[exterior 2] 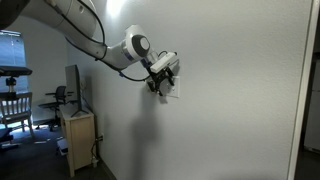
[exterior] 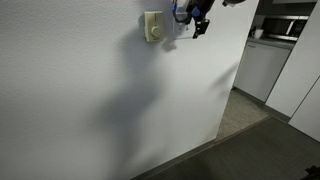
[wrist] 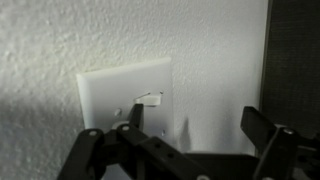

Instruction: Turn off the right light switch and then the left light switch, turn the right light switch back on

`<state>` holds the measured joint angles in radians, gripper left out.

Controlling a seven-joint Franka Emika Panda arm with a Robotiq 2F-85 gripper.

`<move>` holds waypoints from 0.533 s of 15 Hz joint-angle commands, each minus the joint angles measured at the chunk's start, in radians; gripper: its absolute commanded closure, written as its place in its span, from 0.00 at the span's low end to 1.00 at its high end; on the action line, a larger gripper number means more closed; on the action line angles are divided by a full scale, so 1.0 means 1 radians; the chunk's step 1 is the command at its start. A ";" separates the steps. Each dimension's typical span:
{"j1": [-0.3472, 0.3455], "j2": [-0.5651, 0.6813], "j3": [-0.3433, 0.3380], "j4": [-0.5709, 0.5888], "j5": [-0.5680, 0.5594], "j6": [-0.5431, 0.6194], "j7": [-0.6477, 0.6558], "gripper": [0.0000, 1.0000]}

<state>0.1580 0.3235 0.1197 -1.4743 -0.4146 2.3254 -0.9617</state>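
Note:
The small white square wall plate (wrist: 110, 90) fills the left of the wrist view. One white rocker (wrist: 151, 100) juts out of it, right by my gripper's left fingertip. I cannot tell which of the two rockers it is, and the other one is not clear. My gripper (wrist: 198, 125) is open and empty, with its right finger over bare wall. In both exterior views the gripper (exterior: 197, 22) (exterior 2: 162, 82) is pressed close to the wall and covers part of the plate (exterior 2: 175, 93).
A cream box with a round dial (exterior: 153, 26) is fixed on the wall beside the gripper. The wall ends at a corner (exterior: 245, 50) with kitchen cabinets (exterior: 262, 65) beyond. A small cabinet (exterior 2: 79, 140) and an office chair (exterior 2: 12, 105) stand along the wall.

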 commanded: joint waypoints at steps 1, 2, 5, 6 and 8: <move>-0.014 0.028 0.006 0.053 0.015 0.001 -0.056 0.00; -0.013 0.028 0.006 0.057 0.015 -0.004 -0.062 0.00; -0.010 0.028 0.011 0.064 0.024 -0.023 -0.084 0.00; -0.007 0.027 0.010 0.068 0.020 -0.033 -0.088 0.00; 0.002 0.022 0.006 0.076 0.009 -0.062 -0.082 0.00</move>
<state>0.1591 0.3240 0.1214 -1.4588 -0.4104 2.3070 -1.0091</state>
